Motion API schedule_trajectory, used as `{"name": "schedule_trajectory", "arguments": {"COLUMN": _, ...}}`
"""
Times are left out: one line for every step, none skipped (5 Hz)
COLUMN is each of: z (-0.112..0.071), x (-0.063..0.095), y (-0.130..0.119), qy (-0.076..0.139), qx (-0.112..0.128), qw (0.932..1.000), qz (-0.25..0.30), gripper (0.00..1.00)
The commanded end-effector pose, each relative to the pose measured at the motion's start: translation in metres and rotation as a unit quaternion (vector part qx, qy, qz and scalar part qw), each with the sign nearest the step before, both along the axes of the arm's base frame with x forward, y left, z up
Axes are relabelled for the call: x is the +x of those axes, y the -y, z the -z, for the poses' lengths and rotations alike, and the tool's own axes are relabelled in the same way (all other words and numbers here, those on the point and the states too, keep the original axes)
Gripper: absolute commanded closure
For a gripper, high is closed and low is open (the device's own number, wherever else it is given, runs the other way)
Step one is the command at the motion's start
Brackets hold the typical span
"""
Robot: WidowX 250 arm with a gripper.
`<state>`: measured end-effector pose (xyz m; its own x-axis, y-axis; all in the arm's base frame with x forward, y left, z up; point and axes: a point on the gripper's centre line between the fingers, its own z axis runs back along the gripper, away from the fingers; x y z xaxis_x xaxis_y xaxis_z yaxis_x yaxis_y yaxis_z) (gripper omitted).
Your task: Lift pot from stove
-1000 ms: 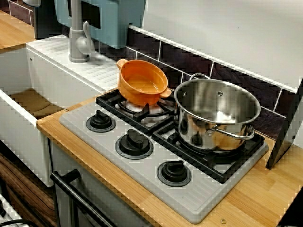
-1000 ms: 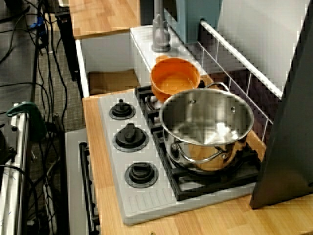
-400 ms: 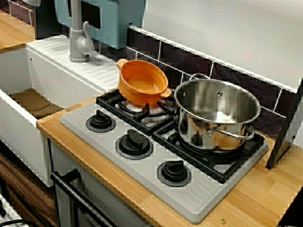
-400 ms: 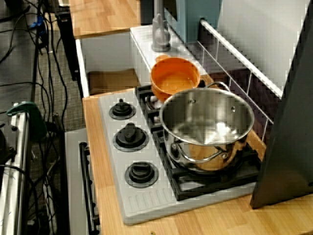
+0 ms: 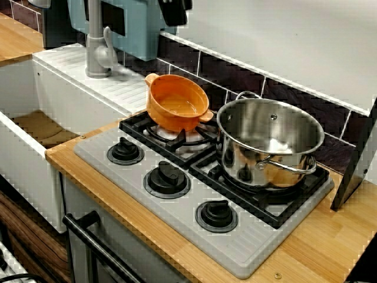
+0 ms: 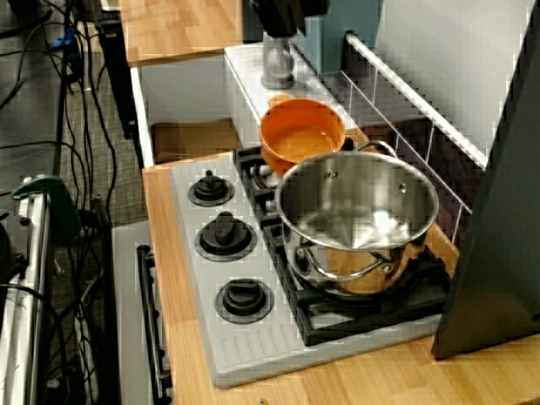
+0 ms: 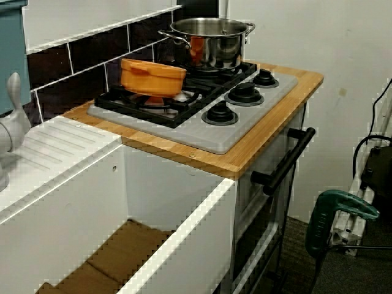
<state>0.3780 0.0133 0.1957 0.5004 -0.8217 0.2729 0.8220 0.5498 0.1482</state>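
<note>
Orange glossy pot (image 5: 177,101) sits on stove (image 5: 247,250) grate.

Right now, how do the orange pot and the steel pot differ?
The orange pot is smaller, shallower and opaque; the steel pot is larger, deeper and mirror-shiny. The orange pot sits on the burner nearer the sink, the steel pot on the other. Both sit upright, look empty, on the stove.

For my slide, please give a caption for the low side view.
Orange pot sits on the stove burner beside a steel pot; no gripper in view.
</note>
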Motion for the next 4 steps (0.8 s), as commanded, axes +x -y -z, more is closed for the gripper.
{"name": "schedule_trajectory", "arguments": {"z": -0.001, "x": -0.019, "y": 0.002, "qy": 0.010, "qx": 0.053, "qw": 0.9950, "qz": 0.084, "gripper": 0.00}}
{"name": "schedule_trajectory", "arguments": {"z": 0.003, "x": -0.022, "y": 0.000, "qy": -0.012, "qx": 0.075, "qw": 0.9916, "qz": 0.105, "gripper": 0.00}}
{"name": "schedule_trajectory", "arguments": {"z": 0.005, "x": -0.028, "y": -0.006, "qy": -0.014, "qx": 0.078, "qw": 0.9910, "qz": 0.107, "gripper": 0.00}}
{"name": "schedule_trajectory", "arguments": {"z": 0.014, "x": -0.034, "y": -0.004, "qy": -0.002, "qx": 0.087, "qw": 0.9899, "qz": 0.112, "gripper": 0.00}}
